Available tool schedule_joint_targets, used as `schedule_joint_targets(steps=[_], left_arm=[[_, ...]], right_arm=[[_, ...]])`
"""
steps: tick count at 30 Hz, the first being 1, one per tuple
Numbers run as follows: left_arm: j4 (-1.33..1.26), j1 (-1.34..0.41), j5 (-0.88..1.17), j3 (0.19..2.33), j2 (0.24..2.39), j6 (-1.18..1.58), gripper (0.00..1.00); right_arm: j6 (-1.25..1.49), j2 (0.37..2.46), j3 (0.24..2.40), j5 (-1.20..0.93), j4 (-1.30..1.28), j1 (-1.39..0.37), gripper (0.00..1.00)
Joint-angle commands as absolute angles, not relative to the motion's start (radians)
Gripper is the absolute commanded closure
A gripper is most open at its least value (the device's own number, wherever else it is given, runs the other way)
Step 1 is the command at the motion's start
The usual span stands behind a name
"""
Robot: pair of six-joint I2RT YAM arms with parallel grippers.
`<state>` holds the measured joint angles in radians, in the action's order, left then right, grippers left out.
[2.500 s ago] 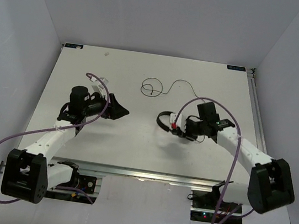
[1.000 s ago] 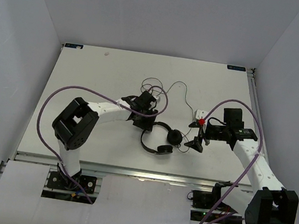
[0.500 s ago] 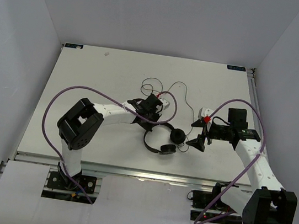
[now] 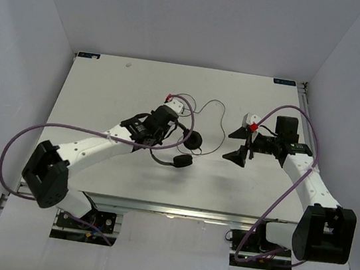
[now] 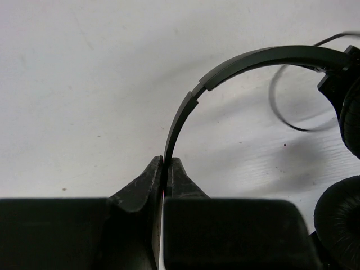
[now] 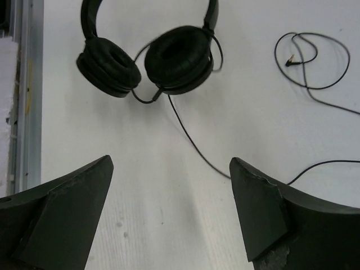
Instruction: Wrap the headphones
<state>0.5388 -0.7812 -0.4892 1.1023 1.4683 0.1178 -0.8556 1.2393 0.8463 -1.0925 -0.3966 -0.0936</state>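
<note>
The black headphones [image 4: 184,150] sit at mid-table, their two padded earcups [image 6: 180,59] side by side. My left gripper [image 5: 166,169] is shut on the thin headband [image 5: 247,61], which arches away to the right toward the earcups [image 5: 339,219]. In the top view this left gripper [image 4: 157,143] is just left of the cups. The thin cord [image 6: 194,147] trails from the cups past my right gripper [image 6: 171,163] to a loose coil [image 6: 308,62] with the plug. My right gripper [image 4: 237,145] stands wide open, right of the headphones, holding nothing; the cord [image 4: 222,124] runs beside it.
White walls enclose the white table [image 4: 105,97] on three sides. A metal rail [image 6: 25,84] runs along the near edge. Purple arm cables [image 4: 22,136] loop beside each arm.
My left gripper has shut on the headband and drawn the headphones left and slightly back. The right gripper opened wide and shifted a little toward the back.
</note>
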Motion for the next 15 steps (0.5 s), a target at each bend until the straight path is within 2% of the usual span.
schedule_joint_targets(steps=[1, 6, 15], left_arm=[[0.548, -0.775, -0.525, 1.145, 1.294, 0.125, 1.00], [0.572, -0.769, -0.465, 1.190, 1.181, 0.165, 1.00], [0.664, -0.766, -0.312, 1.362, 1.145, 0.251, 1.00]], right_arm=[[-0.615, 1.293, 0.897, -1.149, -0.029, -0.133, 0.10], [-0.337, 1.363, 0.952, -1.016, 0.244, -0.239, 0.10], [-0.228, 1.558, 1.016, -1.286, 0.533, -0.303, 0.10]])
